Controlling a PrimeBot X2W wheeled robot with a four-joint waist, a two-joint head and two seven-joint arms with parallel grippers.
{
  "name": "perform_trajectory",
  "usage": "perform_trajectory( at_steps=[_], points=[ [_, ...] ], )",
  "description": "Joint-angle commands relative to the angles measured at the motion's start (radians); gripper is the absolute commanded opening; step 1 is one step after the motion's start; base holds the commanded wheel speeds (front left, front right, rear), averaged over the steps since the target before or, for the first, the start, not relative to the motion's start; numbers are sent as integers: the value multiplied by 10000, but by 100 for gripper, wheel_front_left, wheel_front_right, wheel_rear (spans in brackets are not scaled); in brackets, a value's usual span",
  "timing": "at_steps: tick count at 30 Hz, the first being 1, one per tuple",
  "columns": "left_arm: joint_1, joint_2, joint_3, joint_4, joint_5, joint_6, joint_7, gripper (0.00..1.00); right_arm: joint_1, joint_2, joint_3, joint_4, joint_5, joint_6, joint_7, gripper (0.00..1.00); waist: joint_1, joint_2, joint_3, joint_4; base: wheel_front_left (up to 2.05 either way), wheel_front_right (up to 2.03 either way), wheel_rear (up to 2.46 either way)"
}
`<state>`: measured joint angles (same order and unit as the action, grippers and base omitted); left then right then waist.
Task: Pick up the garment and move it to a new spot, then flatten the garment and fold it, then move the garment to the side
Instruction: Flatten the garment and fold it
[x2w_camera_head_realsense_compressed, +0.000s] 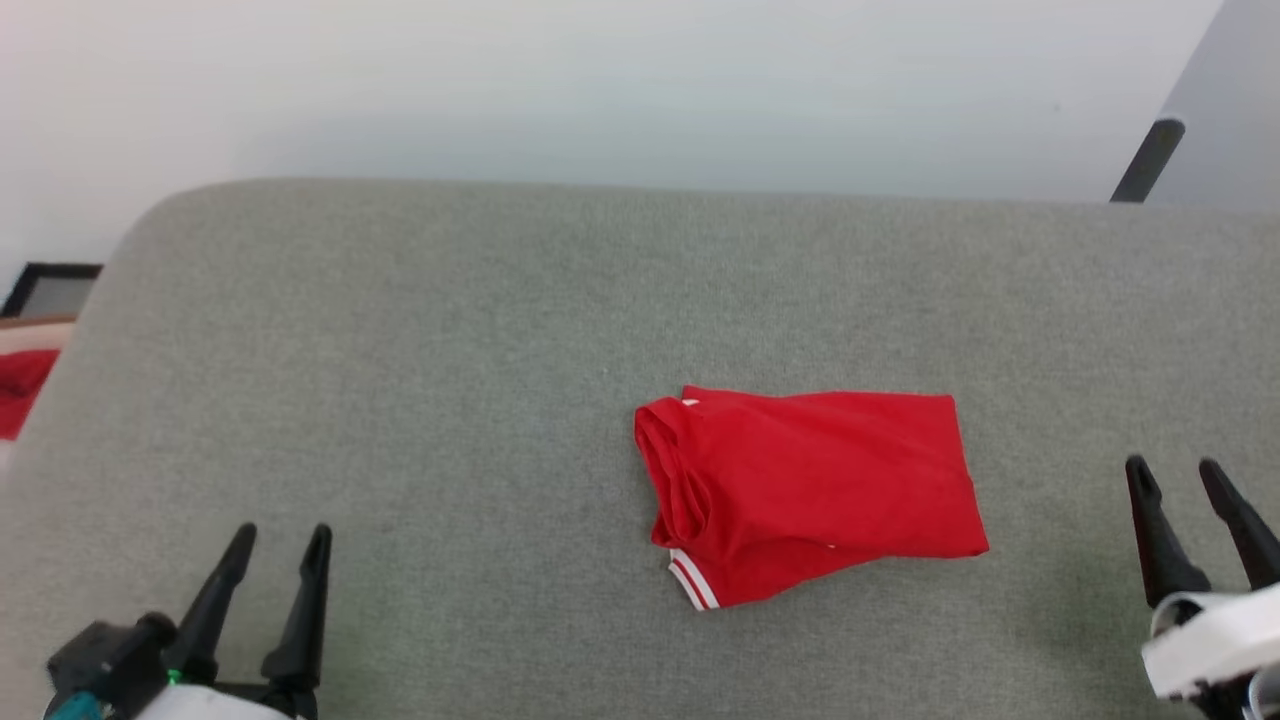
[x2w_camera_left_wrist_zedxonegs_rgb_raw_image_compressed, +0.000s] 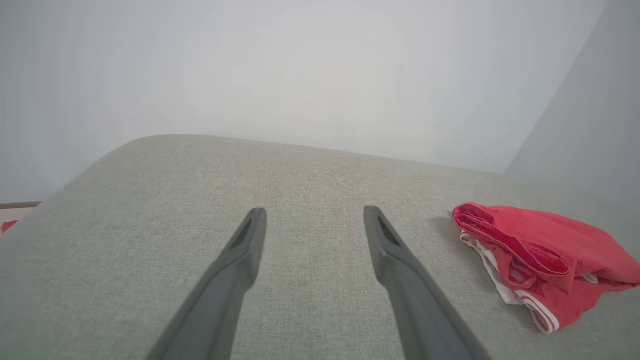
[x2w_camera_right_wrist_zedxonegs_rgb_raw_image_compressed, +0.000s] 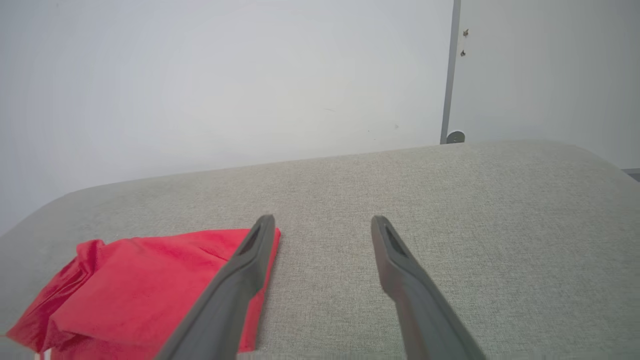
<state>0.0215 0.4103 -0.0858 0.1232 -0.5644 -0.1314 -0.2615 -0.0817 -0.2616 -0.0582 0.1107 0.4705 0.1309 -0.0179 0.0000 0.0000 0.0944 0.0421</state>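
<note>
Garment (x2w_camera_head_realsense_compressed: 810, 490) lies folded on the bench (x2w_camera_head_realsense_compressed: 450, 350). It's soft, light and limp, so you'd likely best pinch through all layers at its bulky left fold. Left tool (x2w_camera_head_realsense_compressed: 283, 540) sits well off its left and right tool (x2w_camera_head_realsense_compressed: 1172, 468) near its right, both wide and empty.

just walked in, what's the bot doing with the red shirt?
Nothing is being handled right now. The garment lies folded into a compact bundle on the grey padded surface, right of centre in the head view. The left end effector and right end effector are both open and empty, one on each side, clear of the cloth. Folding looks done.
</note>
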Motion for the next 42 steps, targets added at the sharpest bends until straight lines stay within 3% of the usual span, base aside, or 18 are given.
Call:
perform_trajectory(
  at_steps=[1,17,42],
  points=[
    [289,-126,171,-174,114,18,-39,100,389,-16,-113,-159,-65,-4,-95,100,0,0,-328,73,0,0,0],
    [1624,-539,651,-785,601,18,-39,100,2020,473,-284,-1342,-502,-5,-586,100,0,0,-1100,169,0,0,0],
    [1807,-552,768,-1014,759,18,-39,100,2254,816,-482,-1606,-604,-5,-557,100,0,0,-952,119,0,0,0]
  ],
)
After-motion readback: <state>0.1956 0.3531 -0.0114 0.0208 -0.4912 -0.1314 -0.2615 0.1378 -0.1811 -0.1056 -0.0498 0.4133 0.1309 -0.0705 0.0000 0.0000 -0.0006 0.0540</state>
